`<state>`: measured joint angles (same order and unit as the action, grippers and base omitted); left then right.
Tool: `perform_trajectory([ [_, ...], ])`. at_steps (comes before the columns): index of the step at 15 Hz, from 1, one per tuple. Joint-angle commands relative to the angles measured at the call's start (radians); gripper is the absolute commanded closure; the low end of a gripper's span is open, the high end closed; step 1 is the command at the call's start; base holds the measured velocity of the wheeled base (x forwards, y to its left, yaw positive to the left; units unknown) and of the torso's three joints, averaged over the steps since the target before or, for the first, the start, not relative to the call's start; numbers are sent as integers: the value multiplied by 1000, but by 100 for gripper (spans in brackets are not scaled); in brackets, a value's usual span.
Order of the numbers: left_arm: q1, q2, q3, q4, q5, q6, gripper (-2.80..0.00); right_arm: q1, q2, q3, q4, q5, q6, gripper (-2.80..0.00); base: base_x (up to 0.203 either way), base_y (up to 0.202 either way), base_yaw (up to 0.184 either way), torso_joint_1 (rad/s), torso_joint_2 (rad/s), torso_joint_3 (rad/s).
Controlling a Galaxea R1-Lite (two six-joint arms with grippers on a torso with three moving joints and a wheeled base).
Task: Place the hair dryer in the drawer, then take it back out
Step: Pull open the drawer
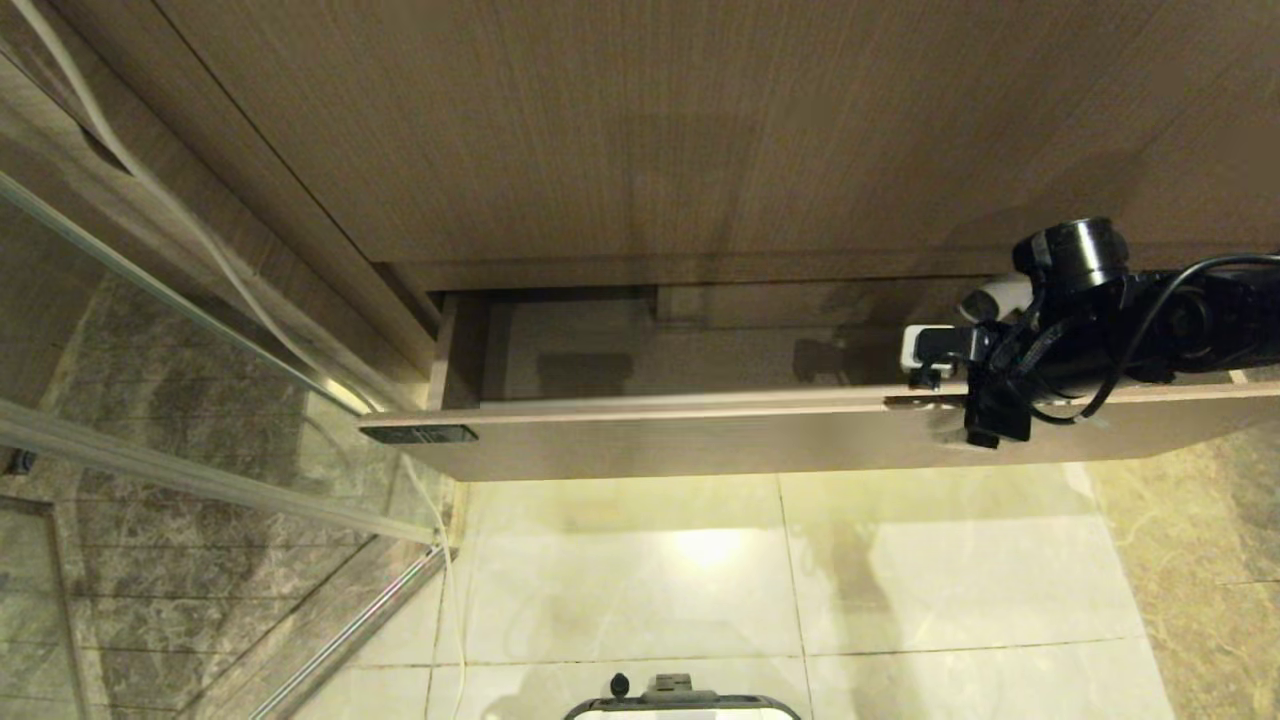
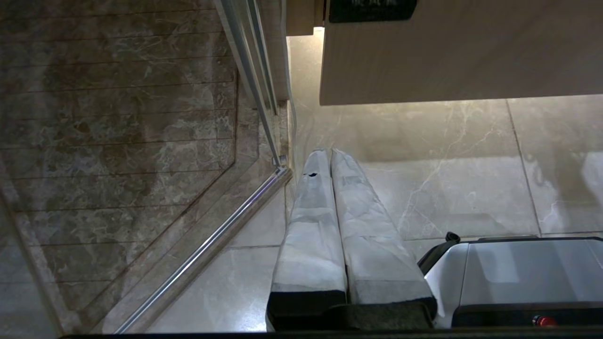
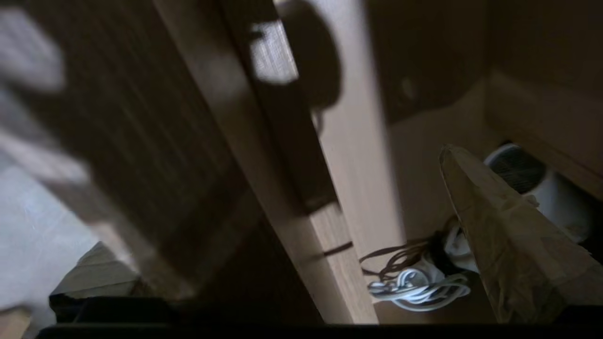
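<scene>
Roughly at the halfway mark, by the look of it. Drawer [image 1: 700, 440] pulled out across the middle of the head view, label [image 1: 418, 434] at the left end of its front, bare bottom over the left and centre, dryer [image 3: 560, 207] lying at the far right end. Seen best in the right wrist view: white body at the right of the frame, grey grille [image 3: 516, 169] turned toward the camera, cord [image 3: 419, 287] bunched in loops on the drawer bottom just beside it. Resting on the wood, gripped by nothing. So: putting-in judged done; taking-out yet to do, with a fresh grasp needed first.

Left hand [image 2: 327, 153] parked low, pointing down at the floor [image 2: 471, 179] near the drawer's labelled corner and beside the glass door [image 2: 141, 141]; fingers pressed together, nothing between them. Right hand [image 1: 950, 395] reaching in from the right edge of the head view, over the drawer's front near its right end, arm roughly level. Spread wide and empty: one taped finger [image 3: 513, 245] inside the drawer, close to the dryer and partly covering it, the other [image 3: 94, 278] low at the left of the wrist view, seemingly on the outer side of the front. Contact between finger and dryer hard to tell.
</scene>
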<state>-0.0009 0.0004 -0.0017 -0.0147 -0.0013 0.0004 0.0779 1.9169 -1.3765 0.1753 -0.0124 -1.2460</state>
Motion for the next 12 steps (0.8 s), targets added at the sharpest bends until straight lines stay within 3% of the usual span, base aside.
perform_trajectory([
  [1, -1, 1, 2, -1, 0, 0, 0, -2, -77, 57, 29, -36, -6, -280, 0, 0, 0, 0, 0, 0],
  [7, -1, 1, 0, -1, 0, 0, 0, -37, -345, 258, 103, -99, -5, -280, 0, 0, 0, 0, 0, 0],
  [12, 1, 1, 0, -1, 0, 0, 0, -102, -709, 416, 157, -104, -5, -280, 0, 0, 0, 0, 0, 0],
])
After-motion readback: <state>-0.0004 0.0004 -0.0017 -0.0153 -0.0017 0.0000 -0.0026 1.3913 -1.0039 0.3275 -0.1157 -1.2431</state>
